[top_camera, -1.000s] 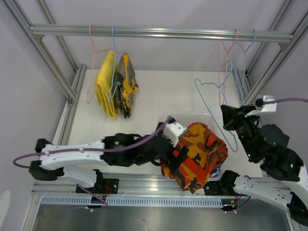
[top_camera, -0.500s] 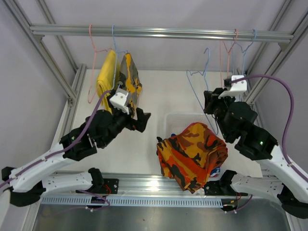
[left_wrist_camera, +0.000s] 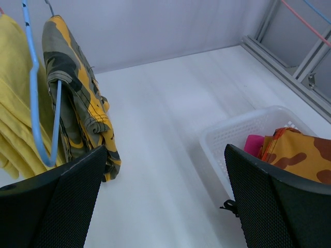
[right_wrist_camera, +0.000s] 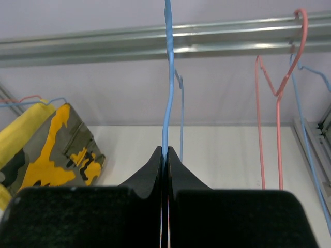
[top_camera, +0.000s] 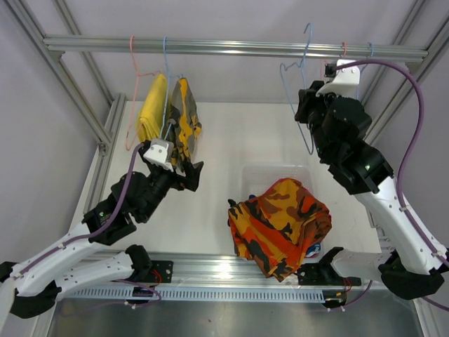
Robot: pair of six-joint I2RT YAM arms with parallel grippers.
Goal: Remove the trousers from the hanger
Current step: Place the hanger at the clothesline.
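**What I cannot see from here**

The orange camouflage trousers (top_camera: 284, 225) lie heaped over the basket (top_camera: 273, 168). Beneath them I see only a sliver of the magenta-pink trousers (left_wrist_camera: 253, 146) and a speck of the blue patterned trousers (top_camera: 313, 247). On the left wrist camera the yellow trousers (left_wrist_camera: 13, 103) run off the left edge and the basket off the right. On the right wrist camera the right claw (right_wrist_camera: 165, 155) blocks the blue hanger (right_wrist_camera: 168, 77) below the pinch. The hanger's hook passes out of the top edge.
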